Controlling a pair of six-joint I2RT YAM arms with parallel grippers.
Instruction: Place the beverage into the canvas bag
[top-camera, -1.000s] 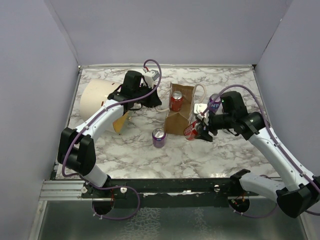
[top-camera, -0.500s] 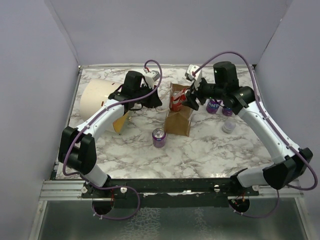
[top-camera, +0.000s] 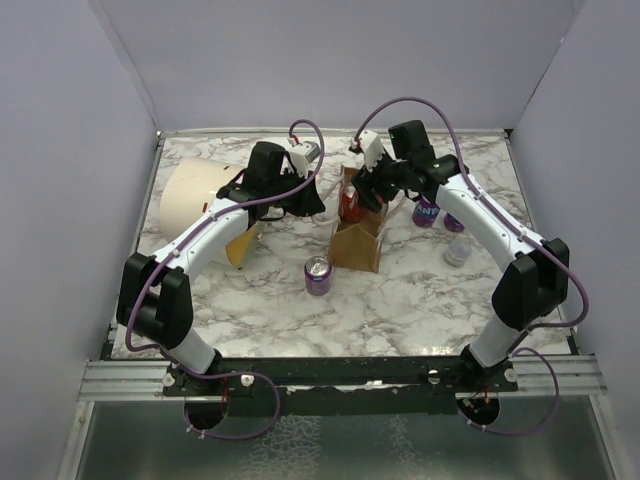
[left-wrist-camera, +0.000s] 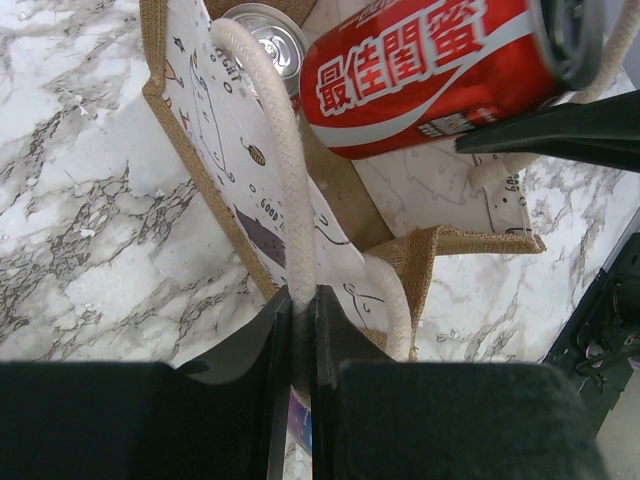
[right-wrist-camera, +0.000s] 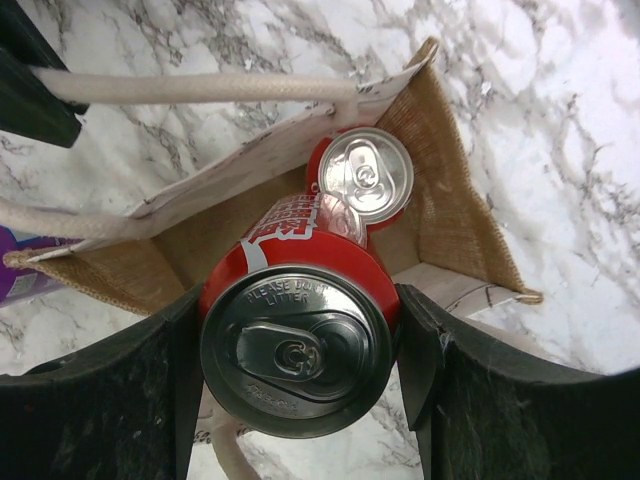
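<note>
The canvas bag (top-camera: 358, 240) stands open mid-table, tan with a pale printed panel (left-wrist-camera: 240, 180). My left gripper (left-wrist-camera: 298, 310) is shut on one cream handle (left-wrist-camera: 285, 150) and holds it up; in the top view it (top-camera: 318, 208) is at the bag's left side. My right gripper (right-wrist-camera: 300, 350) is shut on a red cola can (right-wrist-camera: 297, 345), held just over the bag's open mouth; the can also shows in the left wrist view (left-wrist-camera: 430, 70). A second red can (right-wrist-camera: 365, 178) stands inside the bag. In the top view my right gripper (top-camera: 368, 195) is above the bag's far end.
A purple can (top-camera: 318, 275) stands in front of the bag on the left. Another purple can (top-camera: 427, 212) and a small pale cup (top-camera: 456, 252) stand to the right. A large cream cylinder (top-camera: 195, 205) with an orange disc end lies at the left.
My right arm has carried the red can from the bag's right side and swung it left and back, over the bag's opening. The left arm has not moved.
</note>
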